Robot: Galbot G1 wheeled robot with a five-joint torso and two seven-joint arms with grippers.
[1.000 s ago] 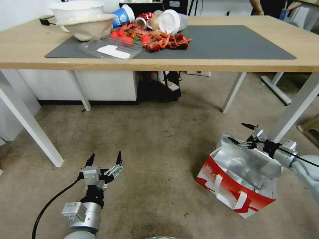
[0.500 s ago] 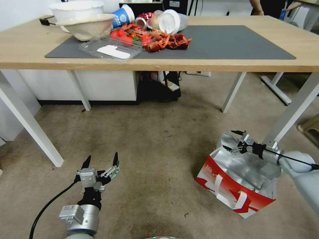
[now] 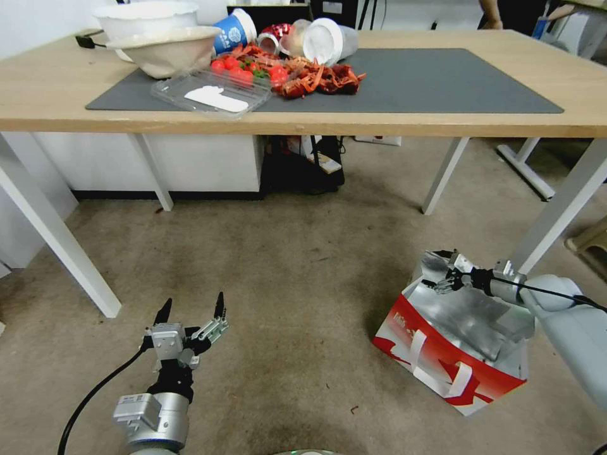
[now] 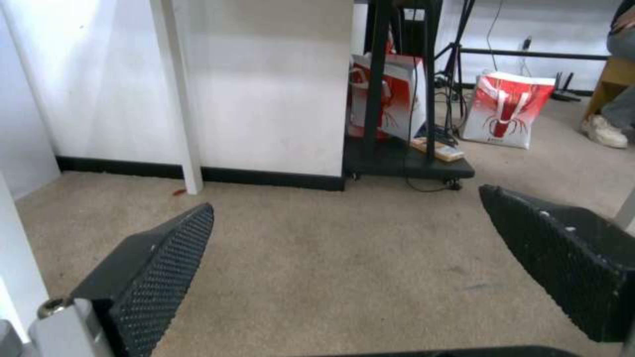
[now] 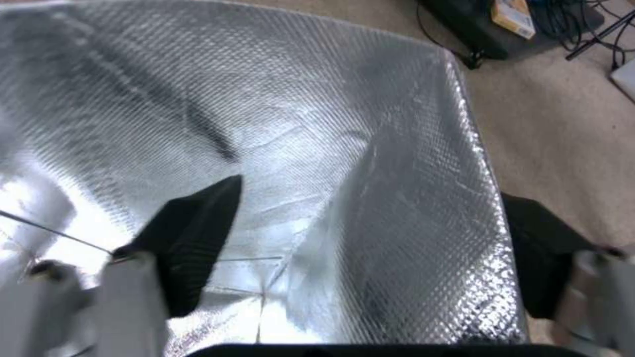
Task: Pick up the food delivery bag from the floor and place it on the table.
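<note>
A: Over the last second we've brought our right gripper (image 3: pixel 442 275) down onto the far rim of the large white-and-red paper bag with silver foil lining (image 3: pixel 452 338), which sits on the grey-brown carpet floor (image 3: pixel 291 297) beside the light-wood desk (image 3: pixel 316 123).

B: Fingers spread, straddling the foil wall (nothing clamped). Our left gripper (image 3: pixel 191 307) hangs released, low over the carpet.

The mat's (image 3: pixel 442 79) 3 o'clock half lies bare; bowls (image 3: pixel 165 50), cups (image 3: pixel 329 39) and food scraps (image 3: pixel 310 77) crowd its 10 o'clock corner. A white table leg (image 3: pixel 559 205) stands just beside the food delivery bag (image 3: pixel 458 344), at its 1 o'clock.
</note>
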